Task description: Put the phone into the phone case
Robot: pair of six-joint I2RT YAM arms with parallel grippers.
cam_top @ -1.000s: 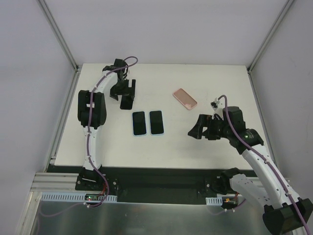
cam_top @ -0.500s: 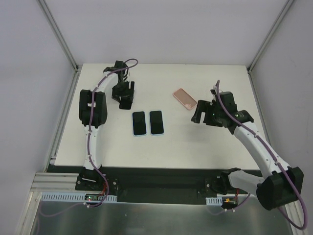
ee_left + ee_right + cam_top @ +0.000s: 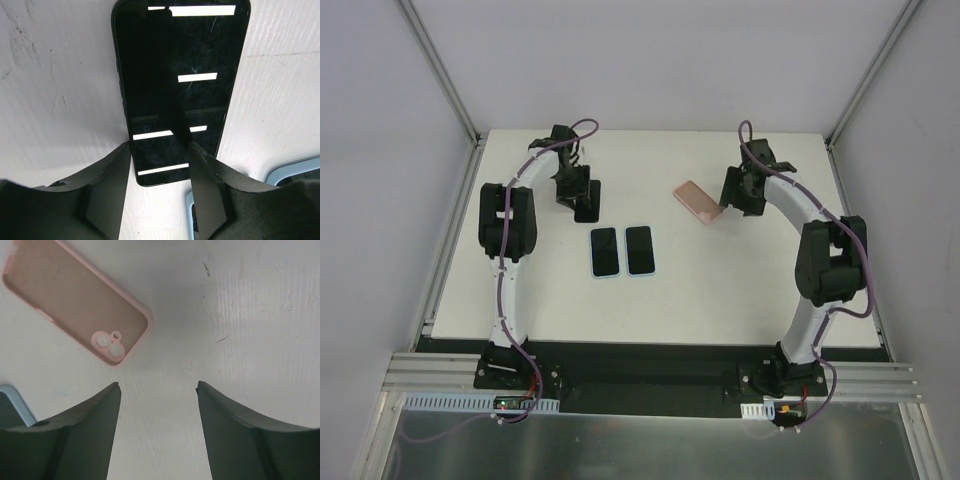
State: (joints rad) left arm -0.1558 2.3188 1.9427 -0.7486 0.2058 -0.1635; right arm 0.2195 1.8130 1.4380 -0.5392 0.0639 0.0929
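Left claw (image 3: pixel 159 147), part-open, hangs over the black phone (image 3: pixel 175 65), gripping nothing; right claw (image 3: pixel 159 386) gapes empty, pink phone case (image 3: pixel 70 295) ahead-left.

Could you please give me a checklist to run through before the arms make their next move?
1. Phone lying flat: ok.
2. Left gripper clamped on phone: not ok, jaws apart over its near end.
3. Pink case empty: ok.
4. Right gripper on case: not ok, it is open and the case lies ahead-left of it.
5. Left gripper clear of blue-cased phones: cannot tell, they are close.
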